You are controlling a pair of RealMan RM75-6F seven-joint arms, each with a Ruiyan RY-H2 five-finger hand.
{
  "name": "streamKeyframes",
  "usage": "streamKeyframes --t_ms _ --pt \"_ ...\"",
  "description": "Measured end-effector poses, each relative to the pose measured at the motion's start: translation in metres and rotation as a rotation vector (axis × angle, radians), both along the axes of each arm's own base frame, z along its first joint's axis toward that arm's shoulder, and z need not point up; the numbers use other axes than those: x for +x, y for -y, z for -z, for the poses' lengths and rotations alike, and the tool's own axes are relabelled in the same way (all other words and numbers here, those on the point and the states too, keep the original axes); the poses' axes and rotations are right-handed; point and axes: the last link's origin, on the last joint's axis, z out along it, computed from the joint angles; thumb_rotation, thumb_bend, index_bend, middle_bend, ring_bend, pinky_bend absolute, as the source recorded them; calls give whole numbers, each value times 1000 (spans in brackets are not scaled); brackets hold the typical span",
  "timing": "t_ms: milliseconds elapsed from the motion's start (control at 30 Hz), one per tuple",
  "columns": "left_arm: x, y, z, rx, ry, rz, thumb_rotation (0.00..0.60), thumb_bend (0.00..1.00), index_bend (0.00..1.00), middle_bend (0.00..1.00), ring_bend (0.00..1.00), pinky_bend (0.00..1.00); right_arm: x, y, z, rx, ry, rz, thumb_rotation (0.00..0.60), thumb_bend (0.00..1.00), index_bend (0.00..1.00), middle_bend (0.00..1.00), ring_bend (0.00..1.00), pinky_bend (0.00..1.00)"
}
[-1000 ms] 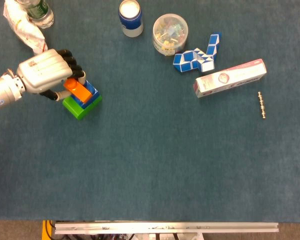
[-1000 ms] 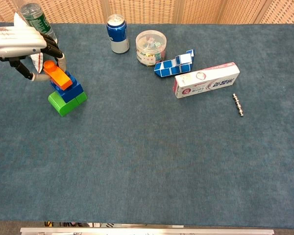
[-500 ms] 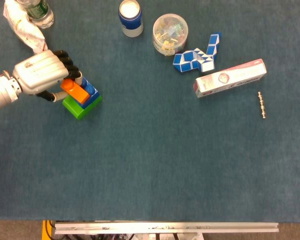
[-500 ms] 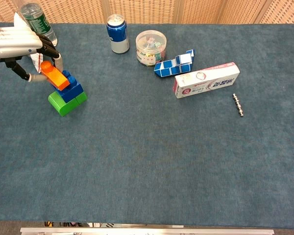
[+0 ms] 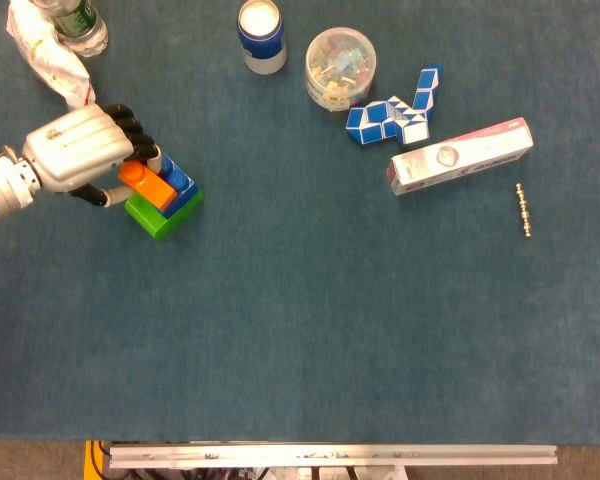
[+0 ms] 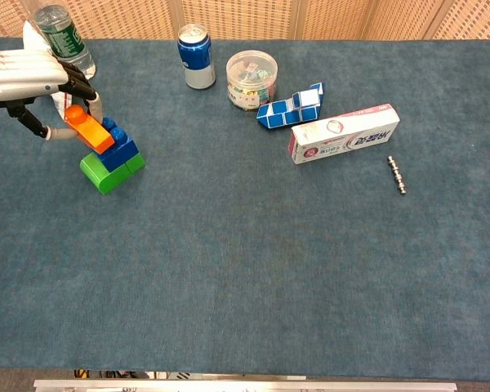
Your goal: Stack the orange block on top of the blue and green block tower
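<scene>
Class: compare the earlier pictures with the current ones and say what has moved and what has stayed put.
The left hand has drawn back to the left, still holding the orange block, which has slid left across the blue block and now overhangs its left side. The green block, can and toothpaste box have not moved.

Wide bare cloth opens right of the block tower, while the bottle and wrapper crowd the far-left corner behind it.

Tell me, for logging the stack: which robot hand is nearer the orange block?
Left robot hand, holding the orange block against the blue block. The right is out of view.
</scene>
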Motion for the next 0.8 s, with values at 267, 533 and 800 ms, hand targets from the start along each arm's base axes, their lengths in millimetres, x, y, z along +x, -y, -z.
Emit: streamKeyframes --t_ms 267,533,800 --pt "0 -1 1 1 19 -11 600 364 528 476 338 255 -1 0 0 -1 0 3 600 253 338 376 381 404" --pt "-4 0 1 5 19 -19 600 364 527 476 338 256 -1 0 0 1 -1 3 600 254 338 376 381 404" --pt "-7 2 -3 12 25 -18 600 363 528 476 338 256 0 1 1 3 -1 -2 600 254 340 380 385 404"
